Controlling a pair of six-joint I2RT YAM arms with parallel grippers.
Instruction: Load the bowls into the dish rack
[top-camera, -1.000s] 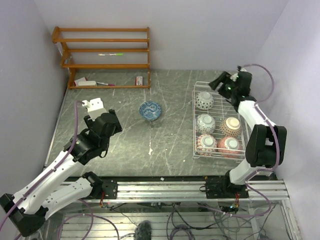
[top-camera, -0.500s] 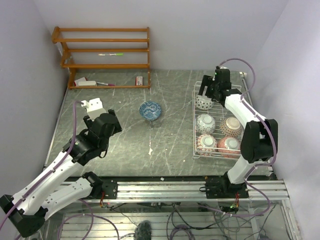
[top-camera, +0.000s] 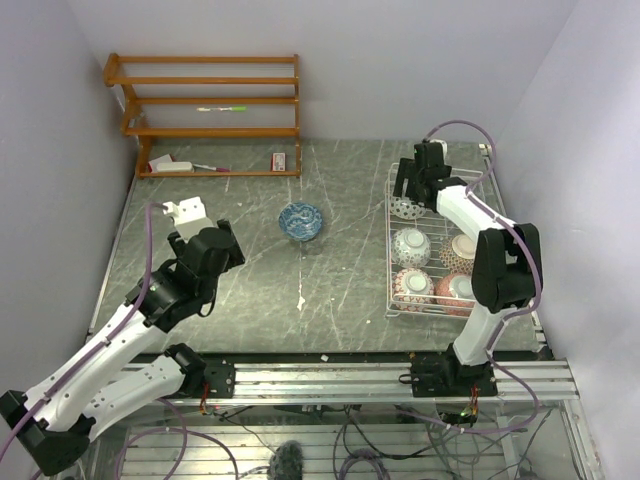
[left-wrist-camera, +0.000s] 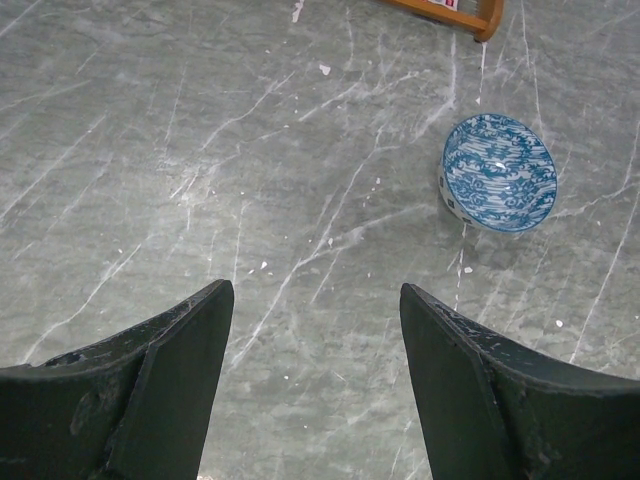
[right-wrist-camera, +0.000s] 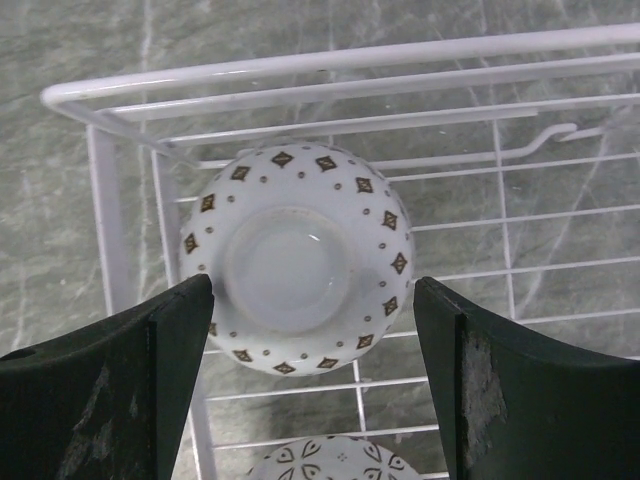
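Well, last-bowl step | rack held five | right hand wide open, empty, over dotted bowl | blue bowl alone on tabletop | left hand open, empty, facing it | next, probably: reach, pinch rim.

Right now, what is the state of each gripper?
Left gripper: open, holding nothing.
Right gripper: open, holding nothing, over the upside-down bowl in the dish rack.

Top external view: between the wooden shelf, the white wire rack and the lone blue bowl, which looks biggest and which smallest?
1. Wooden shelf, the widest in the picture.
2. Dish rack, narrower; it lies flat while the shelf stands farther back, so their true sizes could be closer.
3. Blue bowl, clearly the smallest.
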